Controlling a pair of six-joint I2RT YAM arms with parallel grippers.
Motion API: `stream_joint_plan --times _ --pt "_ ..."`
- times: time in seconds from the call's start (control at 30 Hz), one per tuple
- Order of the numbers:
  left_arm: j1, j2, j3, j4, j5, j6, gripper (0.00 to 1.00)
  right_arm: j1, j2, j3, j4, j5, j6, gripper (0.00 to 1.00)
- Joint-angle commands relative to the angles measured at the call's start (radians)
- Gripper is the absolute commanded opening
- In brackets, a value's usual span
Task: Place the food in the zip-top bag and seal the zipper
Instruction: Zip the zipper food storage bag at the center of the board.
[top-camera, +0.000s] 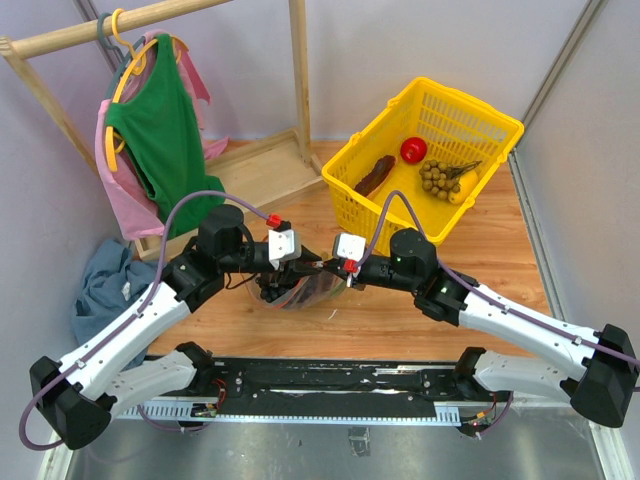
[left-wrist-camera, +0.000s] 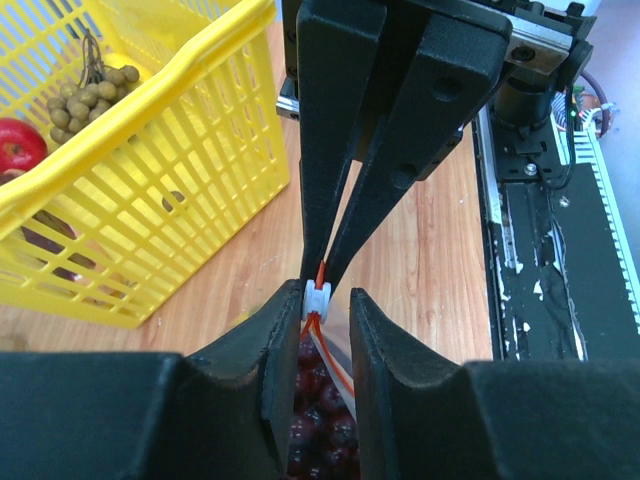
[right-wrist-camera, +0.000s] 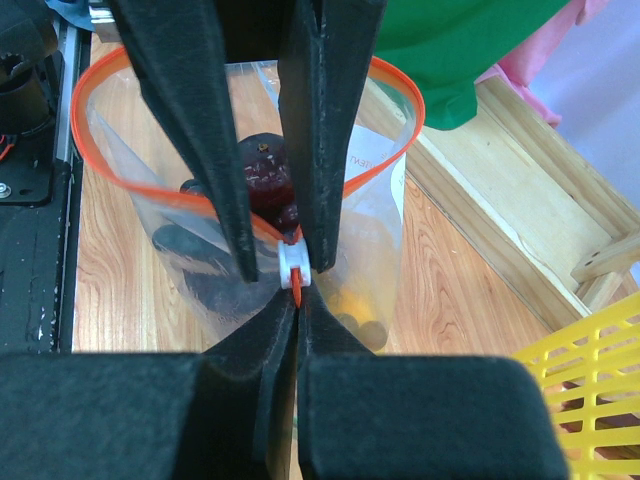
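Note:
The clear zip-top bag (right-wrist-camera: 380, 215) hangs between both grippers over the wooden table, its mouth spread in a loop. The red-orange zipper (right-wrist-camera: 74, 125) rims that mouth. Dark purple grapes (left-wrist-camera: 320, 400) lie inside, and something yellow (right-wrist-camera: 352, 298) shows through the bag's wall. My right gripper (right-wrist-camera: 298, 300) is shut on the zipper's end, just beside the white slider (right-wrist-camera: 293, 266). My left gripper (left-wrist-camera: 325, 300) faces it tip to tip. Its jaws stand apart around the slider (left-wrist-camera: 316, 300), which touches only the left finger. In the top view both grippers (top-camera: 314, 270) meet at the table's middle.
A yellow plastic basket (top-camera: 480, 120) stands at the back right, holding a red round fruit (top-camera: 414, 150) and a brownish bunch (top-camera: 437, 177). A wooden rack (top-camera: 260, 170) with a green garment (top-camera: 160, 130) stands at the back left. A blue cloth (top-camera: 105, 285) lies at the left.

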Motion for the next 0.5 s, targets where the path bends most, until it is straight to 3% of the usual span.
stream_joint_plan --times 0.0,0.2,0.47 --pt "-0.005 -0.019 -0.017 0.029 -0.010 -0.013 0.34 -0.016 -0.018 0.018 0.048 0.002 0.026 0.01" --pt "-0.005 -0.012 -0.014 0.033 -0.002 -0.022 0.30 -0.015 -0.011 0.021 0.047 -0.005 0.026 0.01" --pt "-0.006 -0.011 -0.006 0.002 -0.021 -0.008 0.02 -0.017 -0.036 0.011 0.045 0.016 0.038 0.01"
